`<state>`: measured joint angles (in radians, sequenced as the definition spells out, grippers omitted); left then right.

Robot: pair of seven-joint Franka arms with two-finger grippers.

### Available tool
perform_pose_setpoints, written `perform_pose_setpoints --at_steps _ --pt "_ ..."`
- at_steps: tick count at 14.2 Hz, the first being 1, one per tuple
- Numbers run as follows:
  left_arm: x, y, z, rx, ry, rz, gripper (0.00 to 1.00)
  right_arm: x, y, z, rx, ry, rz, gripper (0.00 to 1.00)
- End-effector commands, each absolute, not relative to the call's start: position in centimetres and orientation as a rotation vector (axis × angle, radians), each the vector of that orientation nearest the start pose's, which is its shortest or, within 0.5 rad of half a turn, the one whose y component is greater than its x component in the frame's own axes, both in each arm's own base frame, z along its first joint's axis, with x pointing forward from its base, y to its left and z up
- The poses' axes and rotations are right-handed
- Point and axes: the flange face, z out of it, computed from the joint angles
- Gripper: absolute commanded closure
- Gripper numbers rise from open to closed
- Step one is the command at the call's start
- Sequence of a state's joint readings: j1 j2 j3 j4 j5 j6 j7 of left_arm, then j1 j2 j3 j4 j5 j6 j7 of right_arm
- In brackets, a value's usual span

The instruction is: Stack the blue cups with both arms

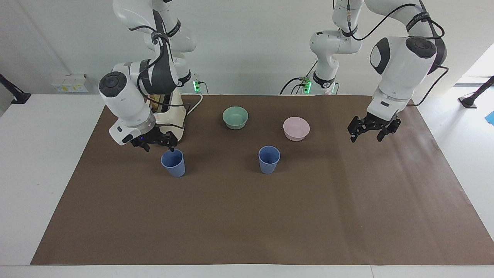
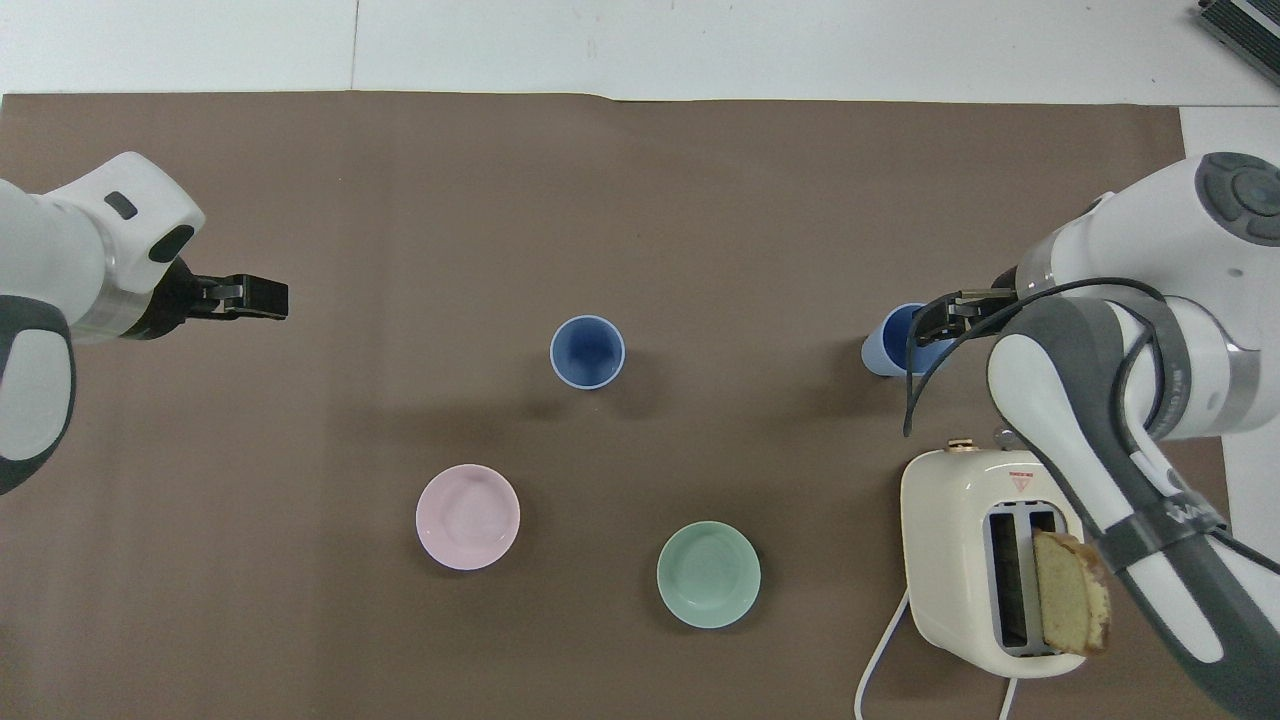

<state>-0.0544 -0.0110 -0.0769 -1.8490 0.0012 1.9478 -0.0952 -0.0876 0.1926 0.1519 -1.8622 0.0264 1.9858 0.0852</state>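
I have two small blue tapered plastic cups standing upright and apart on the brown paper mat point(image 1: 247, 224), so nothing is stacked yet. Reading the overhead view as a clock face, one blue cup point(image 2: 587, 351) sits near the centre, and the other blue cup point(image 2: 880, 352) is at three o'clock from it. The right gripper point(image 1: 159, 146) hangs at that second cup's rim with its fingers spread, one tip over the mouth, holding nothing. The left gripper point(image 1: 366, 138) waits, spread and empty, over bare mat at nine o'clock from the central cup. My worry is the rim grip. If the right gripper closes off-centre or drops too low, I judge the light cup could tip or skid. The cream toaster point(image 2: 985, 555), with a bread slice point(image 2: 1070, 592) poking up, stands at five o'clock from that cup, close under the right arm's forearm and cable, so a careless swing could clip it. The pink bowl point(image 2: 467, 517) at seven o'clock and the green bowl point(image 2: 708, 574) at five o'clock from the central cup look clear of the path.
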Motion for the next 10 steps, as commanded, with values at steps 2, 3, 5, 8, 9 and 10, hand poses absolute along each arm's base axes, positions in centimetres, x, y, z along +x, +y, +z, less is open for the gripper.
perform_pose_setpoints --at_steps 2,3,5,8,9,10 --pt "55.1 -6.8 57.8 -3.132 0.146 -0.116 0.00 59.2 2.5 37.3 -3.080 0.103 0.112 0.00" --pt "54.7 -6.7 59.6 -3.131 0.146 -0.118 0.00 59.0 2.4 36.8 -3.083 0.100 0.121 0.00" --pt "53.7 -5.9 62.6 -3.130 0.130 -0.102 0.00 59.1 1.7 35.5 -3.080 0.119 0.148 0.00" --pt "52.4 -5.2 65.3 -3.127 0.139 -0.085 0.00 59.2 1.6 34.8 -3.078 0.117 0.162 0.33" --pt "52.1 -5.3 65.6 -3.128 0.144 -0.087 0.00 59.3 1.6 34.8 -3.078 0.127 0.158 0.79" --pt "52.1 -5.4 65.4 -3.128 0.148 -0.082 0.00 59.4 1.7 34.8 -3.079 0.109 0.162 1.00"
